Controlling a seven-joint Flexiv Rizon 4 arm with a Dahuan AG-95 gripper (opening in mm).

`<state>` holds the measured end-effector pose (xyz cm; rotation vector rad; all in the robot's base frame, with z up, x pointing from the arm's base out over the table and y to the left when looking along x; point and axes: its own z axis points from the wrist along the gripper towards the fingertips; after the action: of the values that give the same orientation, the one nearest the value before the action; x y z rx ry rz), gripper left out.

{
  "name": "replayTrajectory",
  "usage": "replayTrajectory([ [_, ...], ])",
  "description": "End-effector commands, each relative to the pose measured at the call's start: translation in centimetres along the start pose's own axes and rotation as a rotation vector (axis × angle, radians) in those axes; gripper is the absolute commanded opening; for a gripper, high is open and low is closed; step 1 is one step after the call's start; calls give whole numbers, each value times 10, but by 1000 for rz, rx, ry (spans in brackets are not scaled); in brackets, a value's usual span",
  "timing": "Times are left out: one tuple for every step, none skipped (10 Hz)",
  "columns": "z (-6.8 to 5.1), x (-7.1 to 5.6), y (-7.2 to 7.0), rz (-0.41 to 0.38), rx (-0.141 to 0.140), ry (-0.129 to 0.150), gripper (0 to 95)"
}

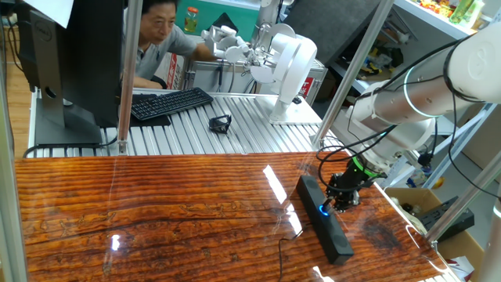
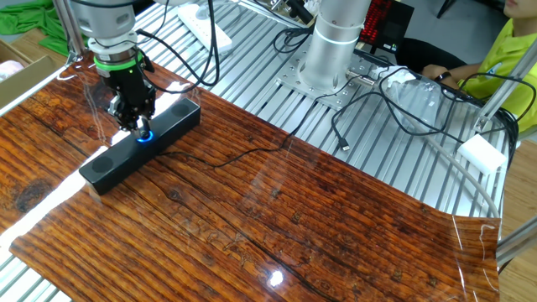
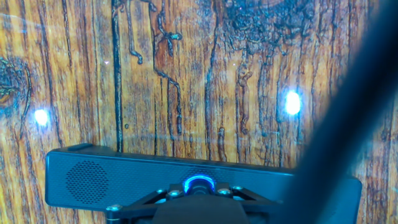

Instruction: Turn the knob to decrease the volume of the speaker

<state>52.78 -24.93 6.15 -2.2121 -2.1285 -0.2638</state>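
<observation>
The knob (image 3: pixel 199 184) sits at about the middle of the speaker's (image 3: pixel 124 177) long front face, ringed by a blue glow; the same glow shows in one fixed view (image 1: pixel 324 209) and in the other fixed view (image 2: pixel 143 137). The speaker (image 1: pixel 323 216) is a long slim black bar lying flat on the wooden desk (image 1: pixel 156 211), near its right edge in that view. In the other fixed view the speaker (image 2: pixel 168 130) lies diagonally at the desk's (image 2: pixel 277 210) far left corner. A round grille is visible on the speaker's face to the left of the knob in the hand view.

The pincer (image 1: pixel 341 200) is down at the knob, its fingertips on either side of the blue ring; in the other fixed view the pincer (image 2: pixel 137 126) stands directly over the glow. In the hand view the pincer (image 3: pixel 199 193) brackets the knob closely, narrow, apparently closed on it; contact at the pads is not clearly resolved.

A thin black cable (image 2: pixel 243 151) trails from the speaker across the desk toward the grooved metal surface behind it. Beyond the desk, a black keyboard (image 1: pixel 170 103) lies on the metal surface beside a monitor (image 1: pixel 78 59). A person (image 1: pixel 156 35) sits behind the keyboard.
</observation>
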Motion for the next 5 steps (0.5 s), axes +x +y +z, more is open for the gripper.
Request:
replayTrajectory([
  [1,0,0,-2,1,0,0],
  [1,0,0,-3,-1,0,0],
  [1,0,0,-3,0,1,0],
  [1,0,0,-4,0,2,0],
  [1,0,0,-8,0,2,0],
])
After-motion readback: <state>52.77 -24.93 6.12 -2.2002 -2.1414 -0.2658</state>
